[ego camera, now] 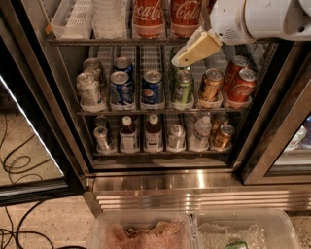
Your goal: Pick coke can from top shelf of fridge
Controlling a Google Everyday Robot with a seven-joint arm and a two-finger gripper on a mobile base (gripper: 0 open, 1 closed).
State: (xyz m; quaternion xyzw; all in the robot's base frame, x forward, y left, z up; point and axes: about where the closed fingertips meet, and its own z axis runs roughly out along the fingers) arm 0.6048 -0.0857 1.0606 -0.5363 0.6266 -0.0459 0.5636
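Two red Coca-Cola cans [148, 17] [184, 14] stand side by side on the top shelf [112, 42] of the open fridge [68, 121], their tops cut off by the frame edge. My gripper [187, 57], cream-coloured on a white arm [262, 19], comes in from the upper right. It hangs just below and in front of the shelf rail, under the right-hand coke can, over a green can [182, 90] on the middle rack. It holds nothing that I can see.
The middle rack holds silver cans [90, 90], blue Pepsi cans [121, 87], gold-brown cans [211, 87] and two more red cans [240, 85]. The lower rack holds bottles [129, 136]. A white plastic lane [73, 19] sits top left. Clear bins [146, 231] and cables [19, 160] lie on the floor.
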